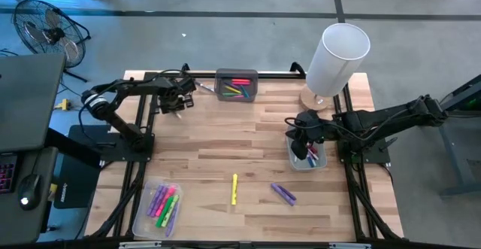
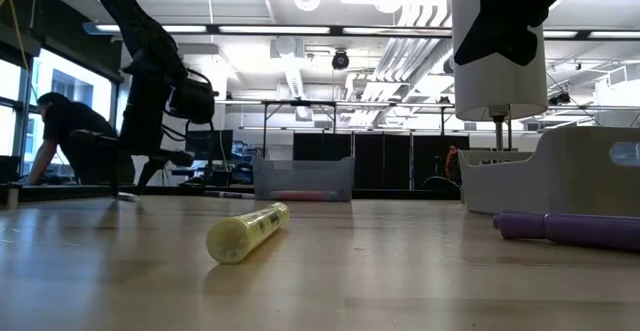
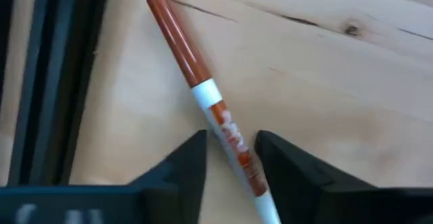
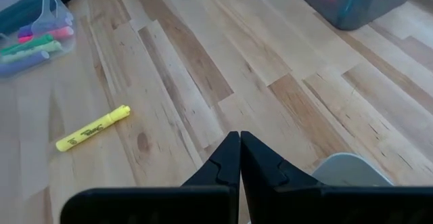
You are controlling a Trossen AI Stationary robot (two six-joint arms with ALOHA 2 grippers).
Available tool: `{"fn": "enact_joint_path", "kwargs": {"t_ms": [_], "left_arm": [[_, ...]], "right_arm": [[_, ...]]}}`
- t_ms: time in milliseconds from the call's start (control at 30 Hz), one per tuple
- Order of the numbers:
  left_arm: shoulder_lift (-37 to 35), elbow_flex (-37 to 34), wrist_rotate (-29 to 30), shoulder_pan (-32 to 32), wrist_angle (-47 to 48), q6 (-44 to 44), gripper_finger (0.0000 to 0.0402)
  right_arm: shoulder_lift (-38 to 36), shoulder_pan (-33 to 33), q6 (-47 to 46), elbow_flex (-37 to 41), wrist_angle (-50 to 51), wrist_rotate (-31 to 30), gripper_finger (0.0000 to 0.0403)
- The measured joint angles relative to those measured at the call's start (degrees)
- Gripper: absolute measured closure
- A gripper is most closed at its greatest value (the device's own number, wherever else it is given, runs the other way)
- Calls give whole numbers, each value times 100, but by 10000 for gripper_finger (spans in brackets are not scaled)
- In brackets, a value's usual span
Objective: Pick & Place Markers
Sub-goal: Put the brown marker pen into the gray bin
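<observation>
An orange-red marker with a white band lies flat on the wooden table near its far left corner. My left gripper points down over it, open, with one finger on each side of the barrel's white end and a small gap showing on both sides. My right gripper hangs shut and empty above the clear tray at the right. A yellow marker and a purple marker lie loose near the front edge. More markers lie in the grey tray and in the clear tray.
A white lamp stands at the far right corner on a round wooden foot. A black frame rail runs along the table edge beside the orange-red marker. A person bends over beyond the table.
</observation>
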State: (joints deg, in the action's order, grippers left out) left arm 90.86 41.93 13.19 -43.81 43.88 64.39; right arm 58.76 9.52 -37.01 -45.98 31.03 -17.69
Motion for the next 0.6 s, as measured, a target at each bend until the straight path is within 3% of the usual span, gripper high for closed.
{"fn": "enact_joint_path", "kwargs": {"t_ms": [133, 200, 400, 600], "left_arm": [[14, 1, -244, -2, -9, -474, 356], [14, 2, -385, 42, 17, -717, 382], [29, -20, -319, 705, 114, -799, 377], [49, 129, -609, 1870, 379, -462, 384]], "right_arm": [[0, 45, 2, 0, -2, 37, 403], [0, 105, 0, 0, -4, 28, 403], [0, 396, -13, 0, -2, 26, 403], [0, 733, -162, 0, 20, -176, 403]]}}
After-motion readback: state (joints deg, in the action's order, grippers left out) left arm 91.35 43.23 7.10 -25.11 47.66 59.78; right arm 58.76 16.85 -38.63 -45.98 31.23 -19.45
